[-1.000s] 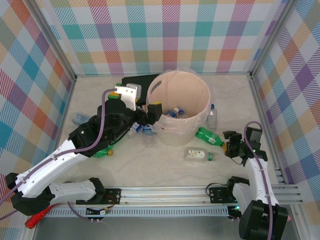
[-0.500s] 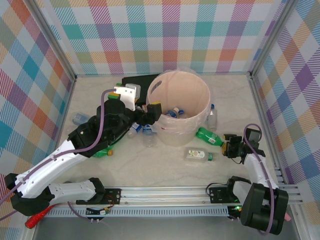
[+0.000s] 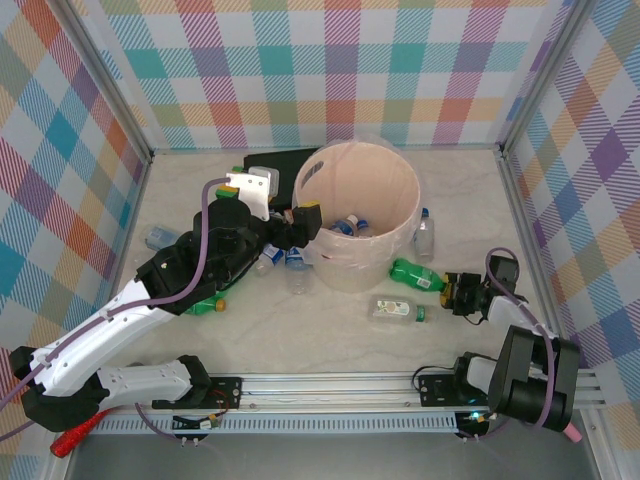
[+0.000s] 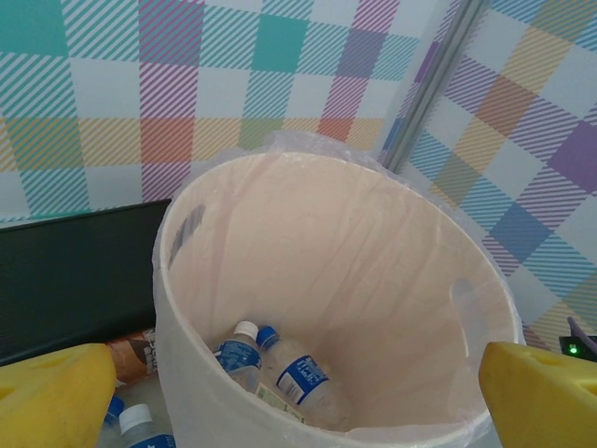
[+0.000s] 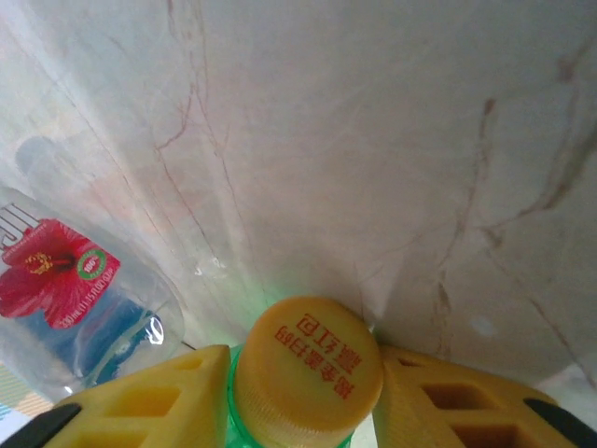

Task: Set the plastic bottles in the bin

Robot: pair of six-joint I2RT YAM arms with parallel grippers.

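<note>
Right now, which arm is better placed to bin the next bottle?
Right: the right tool grips the green bottle by its cap; the left tool hangs open, empty, by the bin.

Marbled table (image 3: 300, 340): one bin (image 3: 352, 268), black box (image 3: 278, 160) behind; green bottle (image 3: 415, 272), clear bottle (image 3: 393, 309) right; more bottles (image 3: 297, 279) left.

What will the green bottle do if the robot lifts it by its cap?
The green bottle lies on its side and is round, so a nudge would probably roll it. It is small and plastic, so likely light. The right fingers sit at either side of its cap only, so the body may swing or slip out.
</note>
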